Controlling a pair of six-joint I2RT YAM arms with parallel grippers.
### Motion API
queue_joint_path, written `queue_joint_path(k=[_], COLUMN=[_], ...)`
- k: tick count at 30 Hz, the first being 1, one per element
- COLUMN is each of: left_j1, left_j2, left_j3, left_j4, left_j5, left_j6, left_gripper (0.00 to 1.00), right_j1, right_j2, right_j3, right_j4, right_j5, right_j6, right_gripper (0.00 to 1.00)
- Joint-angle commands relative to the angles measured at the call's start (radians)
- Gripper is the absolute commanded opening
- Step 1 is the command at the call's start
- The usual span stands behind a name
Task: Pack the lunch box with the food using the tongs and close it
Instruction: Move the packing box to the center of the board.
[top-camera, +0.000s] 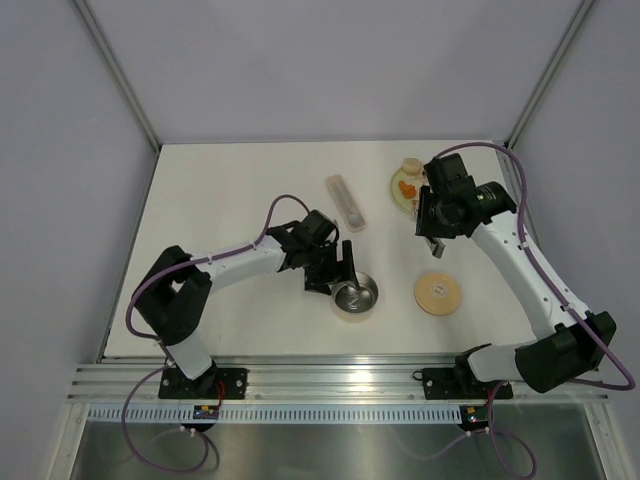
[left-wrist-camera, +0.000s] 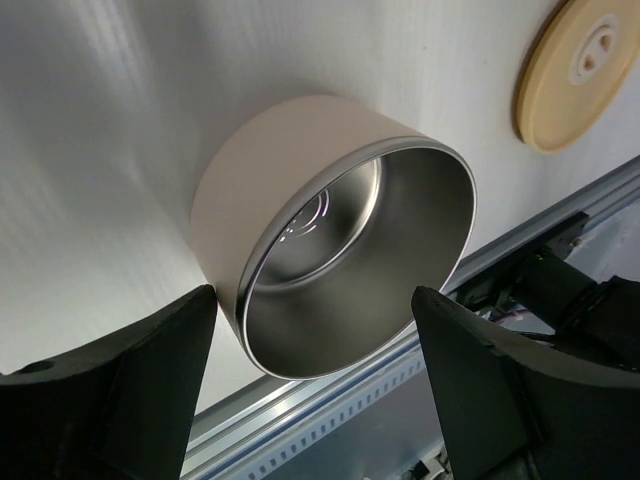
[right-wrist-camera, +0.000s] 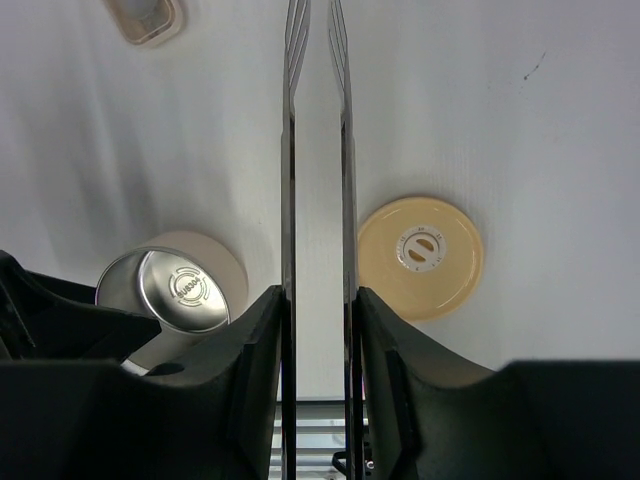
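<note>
The left gripper (top-camera: 338, 272) stands with its fingers (left-wrist-camera: 120, 385) spread wide apart, one on each side of the lunch box (top-camera: 354, 296). From the left wrist view it cannot be told whether either finger touches the cream wall. The lunch box sits upright and uncovered on the white table (top-camera: 230, 200), near the front edge and just right of centre. Its steel floor shows a round stamped mark. Its lid (top-camera: 439, 294) lies flat on the table to the right of it, apart from it. The right gripper (top-camera: 437, 226) is clamped on the tongs (right-wrist-camera: 289, 150). The two thin arms run parallel between the finger pads (right-wrist-camera: 262, 340) with a narrow gap between them. The right gripper hangs above the table, near the plate (top-camera: 396, 178) at the far right. The plate carries orange food (top-camera: 406, 187), with a beige bun (top-camera: 411, 166) at its far rim. A pale oblong case (top-camera: 346, 202) lies left of the plate.
</note>
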Motion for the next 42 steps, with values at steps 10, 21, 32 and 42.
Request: queue_joint_path(k=[10,21,32,42], left_j1=[-0.005,-0.019,-0.308,-0.379], left_j2=[0.187,-0.114,-0.210,0.083], left_j3=[0.285,0.094,-0.005,0.175], left_j4=[0.113,-0.078,-0.153,0.092], left_j5=[0.122,-0.040,0.008,0.002], left_j6=[-0.056,0.239,0.427,0.377], left_gripper=[0.81,0.68,0.65,0.71], right_j1=[-0.059,-0.074,-0.074,-0.073], right_j2=[-0.021,-0.003,-0.017,-0.078], right_j3=[-0.079,-0.051,-0.053,-0.065], right_j4=[0.092,0.090,0.090,0.075], right_j5=[0.095,0.083,0.086,0.095], right_j6=[0.009,-0.001,0.006,0.022], right_gripper=[0.43,0.43,0.43,0.44])
